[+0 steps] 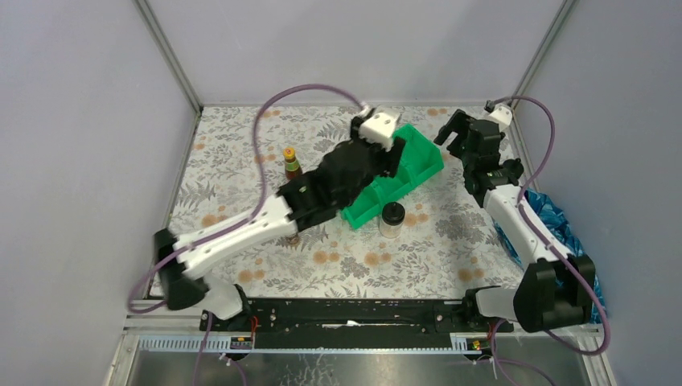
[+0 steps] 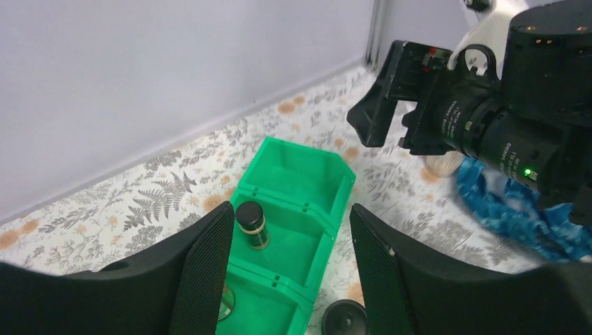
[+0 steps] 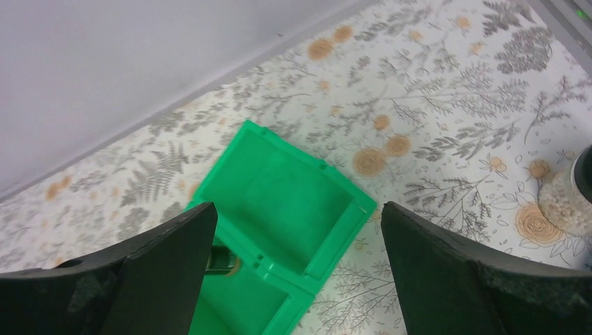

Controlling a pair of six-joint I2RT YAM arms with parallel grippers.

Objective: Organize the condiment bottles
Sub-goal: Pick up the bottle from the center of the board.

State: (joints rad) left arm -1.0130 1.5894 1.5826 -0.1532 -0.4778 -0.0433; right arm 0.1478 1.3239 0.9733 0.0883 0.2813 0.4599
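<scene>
Far left of the floral-patterned worktop (image 1: 233, 173): tall brown bottle with yellow cap and red-green label (image 1: 292, 163), upright, well apart from the bin. Nearer the arm bases, in line with it in the top view: brown base of a second bottle (image 1: 293, 239), the rest hidden under the white link of the left arm.

Left arm stretched diagonally from its base over the green plastic divided bin (image 1: 422, 161). Left jaws (image 2: 292, 209) part open, holding nothing, hanging above the middle compartment (no contact with the bin visible).

Bin set at an angle near the centre of the worktop, three compartments in a row. In the middle compartment: short dark jar with black cap (image 2: 251, 223), upright, close to the wall on the left finger's side.

Just beside the near end of the bin, on the worktop and outside every compartment: wide clear jar with black lid (image 1: 392, 219), upright.

Right of the bin: right jaws (image 3: 299, 209), spread wide and gripping nothing, raised off the worktop and pointed toward the far compartment.

Further right, near the right arm: second clear jar holding white granules (image 3: 567, 202), standing on the worktop, cut off by the frame edge in the right wrist view (lid not discernible there).

At the far right edge: crumpled blue plastic bag (image 1: 555, 221), beside the right arm.
</scene>
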